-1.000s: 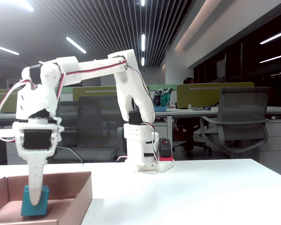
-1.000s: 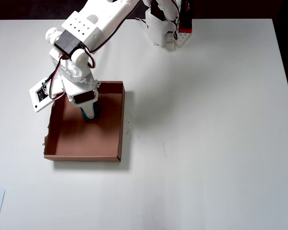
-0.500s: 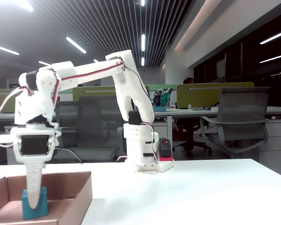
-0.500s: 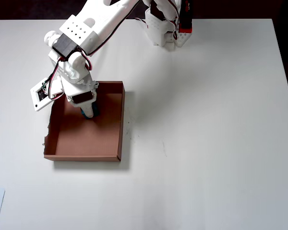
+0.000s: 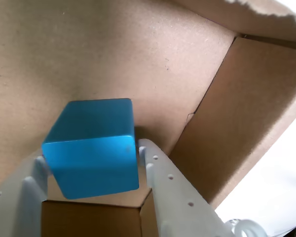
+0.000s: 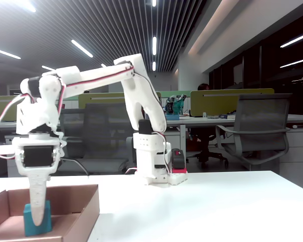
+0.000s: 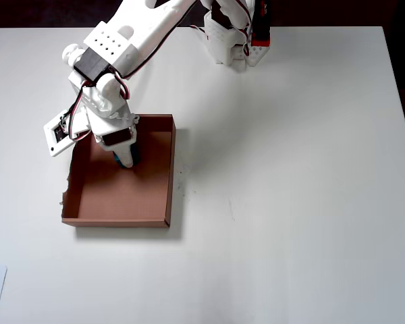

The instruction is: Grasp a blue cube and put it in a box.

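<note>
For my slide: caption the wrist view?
Jaws straddle the blue cube resting on the floor of the box.

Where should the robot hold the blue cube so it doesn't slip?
Grip the blue cube on two opposite flat side faces, coming straight down from above. It sits low inside the box, whose walls block a sideways approach, and its flat parallel sides suit the tool's two fingers, which straddle it that way now.

The arm [image 6: 96, 75] is white printed plastic with black servo blocks, red and white cables along its links, a perforated wrist plate, a red-edged base [image 7: 259, 42], and pale tapered fingers [image 5: 170, 195] dotted with small holes.
</note>
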Tool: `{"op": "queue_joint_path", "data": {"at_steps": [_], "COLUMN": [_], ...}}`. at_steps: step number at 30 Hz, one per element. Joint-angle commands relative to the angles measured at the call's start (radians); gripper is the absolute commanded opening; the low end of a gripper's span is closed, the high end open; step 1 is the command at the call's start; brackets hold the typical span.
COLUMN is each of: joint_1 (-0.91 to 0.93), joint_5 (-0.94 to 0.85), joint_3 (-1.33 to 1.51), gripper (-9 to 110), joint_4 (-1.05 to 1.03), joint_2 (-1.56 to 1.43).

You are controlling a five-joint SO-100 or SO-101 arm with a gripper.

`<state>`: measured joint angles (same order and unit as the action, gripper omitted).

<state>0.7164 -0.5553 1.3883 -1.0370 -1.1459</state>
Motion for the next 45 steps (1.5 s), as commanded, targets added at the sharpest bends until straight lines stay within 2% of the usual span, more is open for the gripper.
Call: {"op": "queue_joint_path", "data": {"at_steps": [1, 11, 19, 32, 45], "joint_1": [-0.003, -0.012, -0.014, -0.012, -0.06], "joint_5": [-0.009, -0.009, -0.009, -0.058, -0.19], "joint_3": [-0.008, -0.005, 0.012, 0.244, 0.422], "gripper": [24, 35, 35, 32, 31], "joint_4": [-0.008, -0.014, -0.005, -0.087, -0.141], "joint_2": [-0.015, -0.031, -0.054, -0.417, -0.819]}}
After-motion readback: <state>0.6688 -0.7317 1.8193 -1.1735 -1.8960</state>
